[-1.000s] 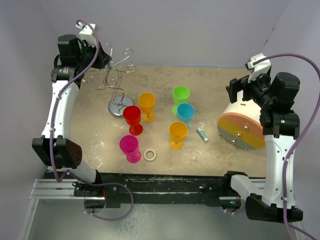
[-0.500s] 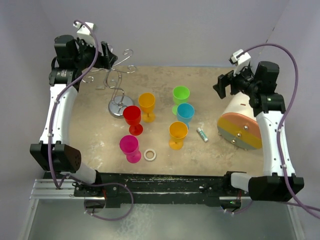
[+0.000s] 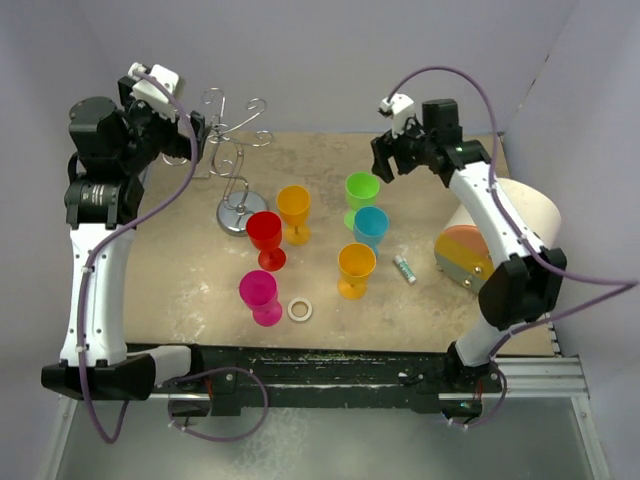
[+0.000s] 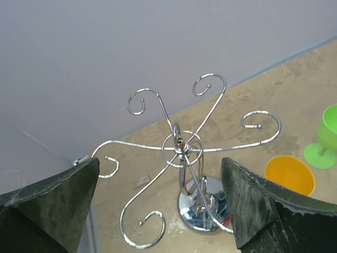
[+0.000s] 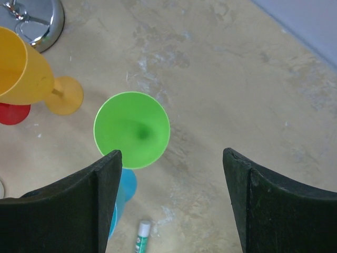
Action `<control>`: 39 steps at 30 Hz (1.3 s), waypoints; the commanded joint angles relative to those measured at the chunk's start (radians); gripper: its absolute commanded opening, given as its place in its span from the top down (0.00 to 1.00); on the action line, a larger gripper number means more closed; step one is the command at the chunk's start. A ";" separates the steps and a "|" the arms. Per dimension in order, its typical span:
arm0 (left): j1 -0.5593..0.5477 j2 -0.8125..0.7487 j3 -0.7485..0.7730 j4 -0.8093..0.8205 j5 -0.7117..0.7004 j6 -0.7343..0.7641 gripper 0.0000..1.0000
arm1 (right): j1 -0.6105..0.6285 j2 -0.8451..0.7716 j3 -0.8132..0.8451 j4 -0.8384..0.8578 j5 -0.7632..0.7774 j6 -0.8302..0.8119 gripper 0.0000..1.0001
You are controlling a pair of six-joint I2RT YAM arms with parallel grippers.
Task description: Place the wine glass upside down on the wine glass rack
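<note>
Silver wire wine glass rack [image 3: 236,165] stands upright at the upper left of the overhead view on a sandy tabletop [image 3: 200,290]. Its round shiny base sits just beside an orange wine glass [image 3: 293,206].

The left gripper [image 3: 192,135] hovers just left of the rack's curled hooks, its fingers [image 4: 58,200] spread wide and holding nothing.

The right gripper [image 3: 386,160] hangs over a green wine glass [image 3: 362,187] at upper centre. Its fingers are also wide apart and grip nothing, and its wrist view looks down into the green bowl.

Every glass stands rim up in mid-frame:
- a red wine glass [image 3: 265,232]
- a pink wine glass [image 3: 258,290]
- a second orange glass [image 3: 356,262]
- a blue wine glass [image 3: 371,225], just below the green one

A white ring [image 3: 300,310] lies beside the pink glass
</note>
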State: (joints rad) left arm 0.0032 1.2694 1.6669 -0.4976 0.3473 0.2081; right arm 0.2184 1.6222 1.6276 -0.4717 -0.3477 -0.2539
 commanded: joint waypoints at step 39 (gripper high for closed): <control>0.056 -0.145 -0.076 -0.121 0.017 -0.107 0.01 | -0.031 0.094 0.483 -0.140 0.078 0.122 1.00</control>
State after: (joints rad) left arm 0.0330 1.1454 1.5494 -0.6235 0.2920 0.2115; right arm 0.2420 1.8503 2.0186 -0.6746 -0.1932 -0.1734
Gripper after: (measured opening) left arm 0.990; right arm 0.008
